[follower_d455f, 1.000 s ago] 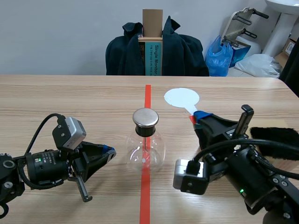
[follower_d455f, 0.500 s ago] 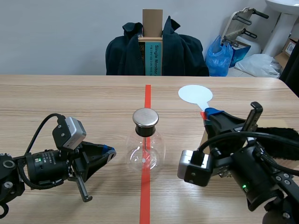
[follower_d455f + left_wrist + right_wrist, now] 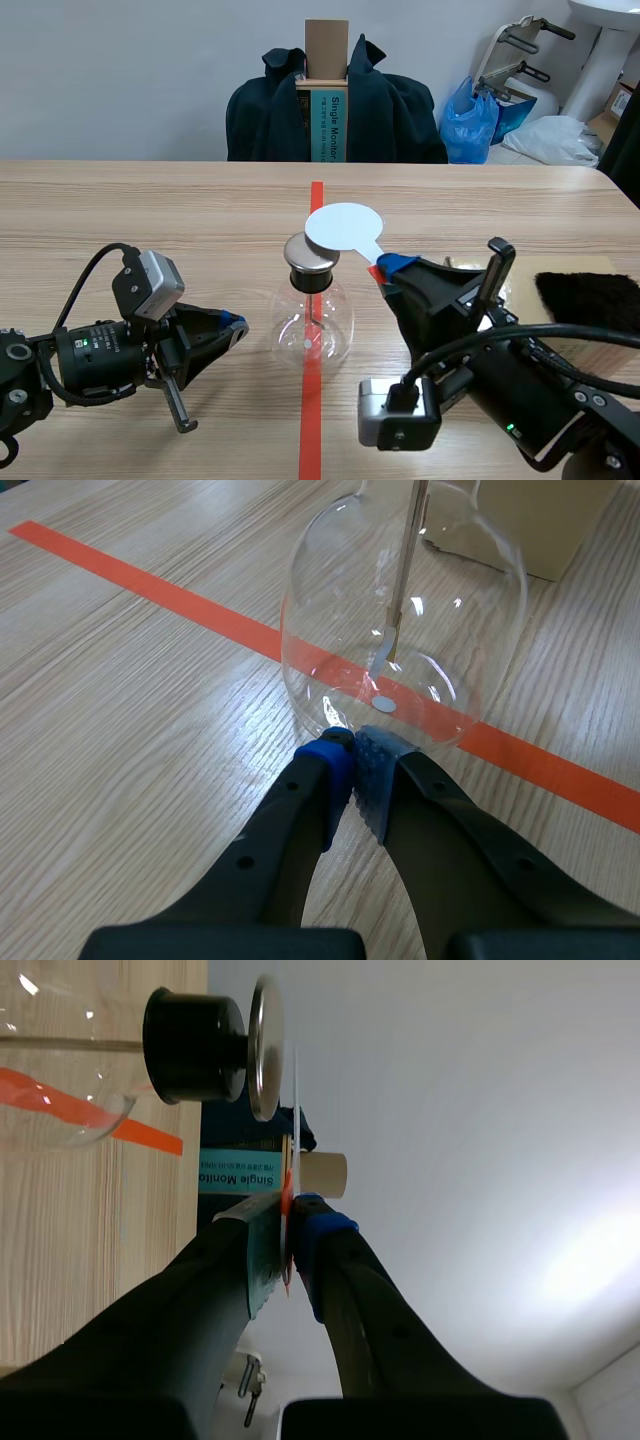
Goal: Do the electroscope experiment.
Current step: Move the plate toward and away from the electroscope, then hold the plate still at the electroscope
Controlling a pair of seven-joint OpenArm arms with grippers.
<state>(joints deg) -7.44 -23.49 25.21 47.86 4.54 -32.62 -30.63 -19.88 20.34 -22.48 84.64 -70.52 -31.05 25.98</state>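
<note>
Overlapping the flask cap [image 3: 308, 260], white disc [image 3: 343, 226] pinched in right jaws; left jaws closed, empty.

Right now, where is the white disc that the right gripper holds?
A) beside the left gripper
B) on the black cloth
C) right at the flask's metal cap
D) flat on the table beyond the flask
C: the white disc, clamped in the right gripper, sits just over the metal cap of the glass flask. Whether the two touch cannot be told.
</note>
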